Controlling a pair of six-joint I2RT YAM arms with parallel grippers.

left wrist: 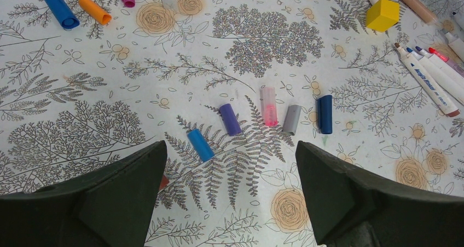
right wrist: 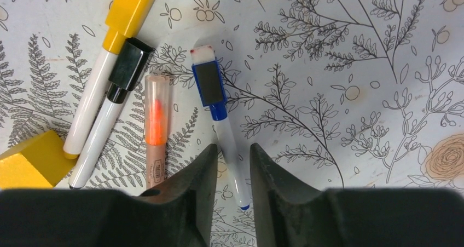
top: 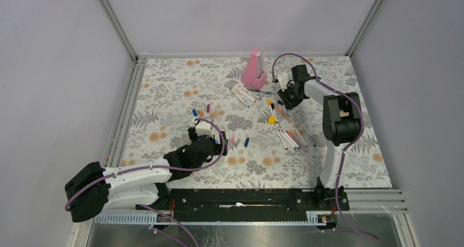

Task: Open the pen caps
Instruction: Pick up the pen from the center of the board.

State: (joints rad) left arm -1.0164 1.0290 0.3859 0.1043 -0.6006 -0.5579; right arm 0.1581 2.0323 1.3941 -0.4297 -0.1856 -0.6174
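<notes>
My right gripper (right wrist: 233,151) is closing on the white barrel of a pen (right wrist: 230,148) lying on the table. Its blue cap (right wrist: 209,85) is still on, just beyond the fingertips. Beside it lie an orange highlighter (right wrist: 156,126), a black-capped pen (right wrist: 131,63) and a yellow-capped pen (right wrist: 128,9). My left gripper (left wrist: 231,144) hangs wide open and holds nothing. Loose pen caps lie ahead of it: blue (left wrist: 199,144), purple (left wrist: 230,119), pink (left wrist: 268,107), grey (left wrist: 291,119) and dark blue (left wrist: 325,114). More caps, blue (left wrist: 61,10) and orange (left wrist: 94,10), lie at the far left.
A tall pink wedge (top: 254,70) stands at the back. A yellow cube (left wrist: 382,15) sits near the right gripper (top: 287,100). Uncapped pens (top: 295,138) lie bunched on the right, more pens (top: 243,93) near the wedge. Metal rails edge the flowered table (top: 164,82).
</notes>
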